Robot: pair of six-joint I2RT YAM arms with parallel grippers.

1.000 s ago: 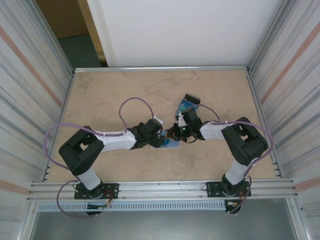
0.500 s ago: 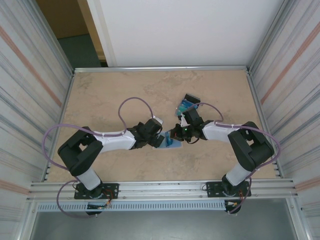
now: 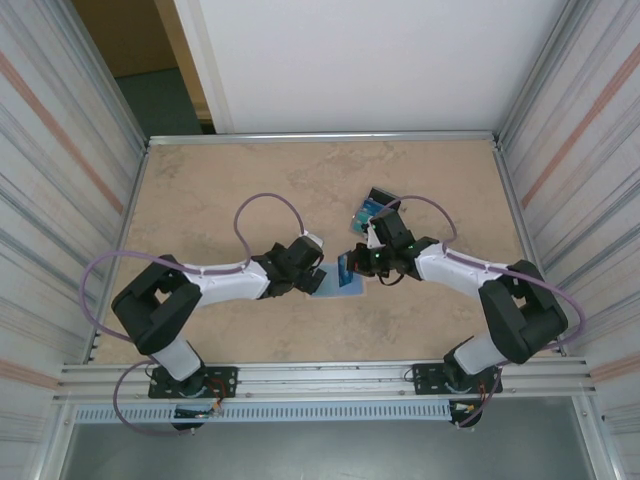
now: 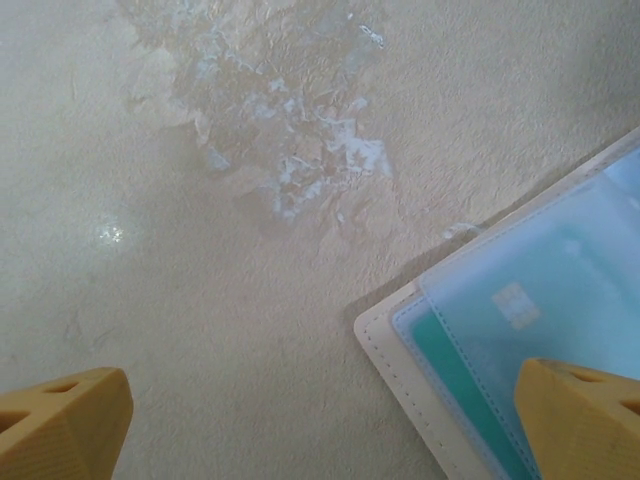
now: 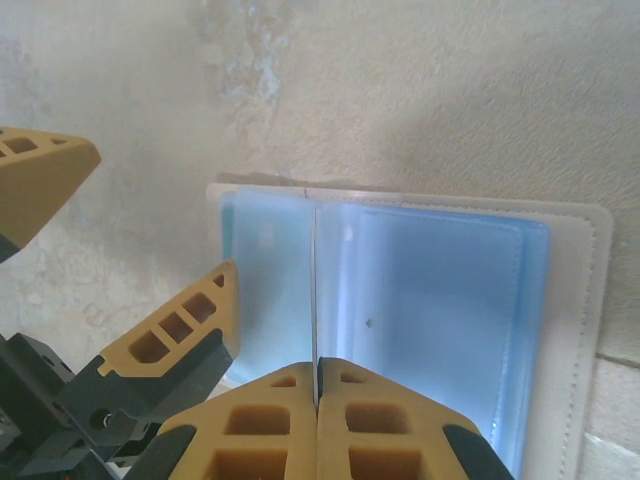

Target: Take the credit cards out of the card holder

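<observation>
The left gripper (image 4: 322,425) stands wide open, fingertips at seven and five o'clock. At four o'clock lies the card holder (image 4: 385,345), a teal credit card (image 4: 455,385) in its clear sleeve.

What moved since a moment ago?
The right arm's elbow swung out to the right and nearer the front, and more of the holder now shows. Same as before: right pincer shut on a thin sheet, left pincer open beside the holder, loose cards behind.

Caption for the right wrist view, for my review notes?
Right gripper shut on a thin sheet, edge-on, over the open card holder.
</observation>
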